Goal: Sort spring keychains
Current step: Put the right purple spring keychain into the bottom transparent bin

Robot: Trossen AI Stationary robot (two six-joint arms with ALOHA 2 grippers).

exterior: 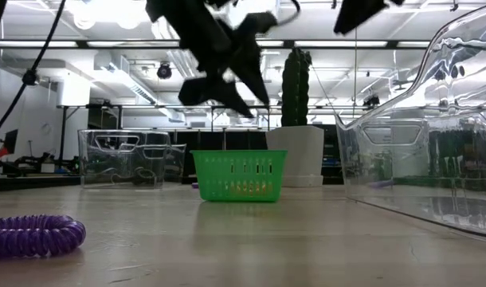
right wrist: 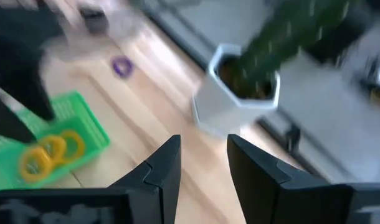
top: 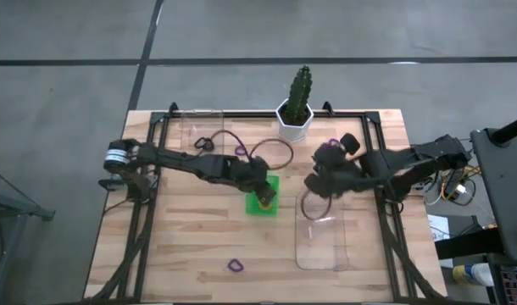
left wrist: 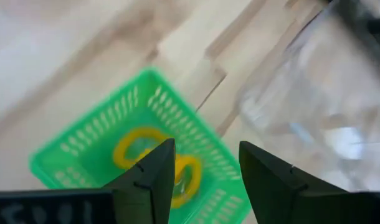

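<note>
While the left gripper (top: 265, 191) hangs over the green tray (top: 252, 206) at the middle of the overhead picture, its fingers (left wrist: 154, 176) stand apart with nothing between them. Under them, in the left wrist picture, two yellow rings (left wrist: 157, 161) lie overlapping on the tray floor. The right gripper (top: 316, 183) sits just right of centre, at the upper end of a clear tray (top: 321, 244), and its fingers (right wrist: 162, 167) are also spread and empty. A purple ring (top: 235, 266) lies alone on the bare wood at the lower middle of the overhead picture, well apart from both trays. Another purple ring (top: 241, 150) sits in the upper middle, near a second clear tray (top: 202, 113) at the table's top edge, and a black cable hangs just left of it. One more purple ring (top: 330, 143) shows upper right of centre, beside the white pot (top: 294, 124) holding a cactus (top: 300, 90).
</note>
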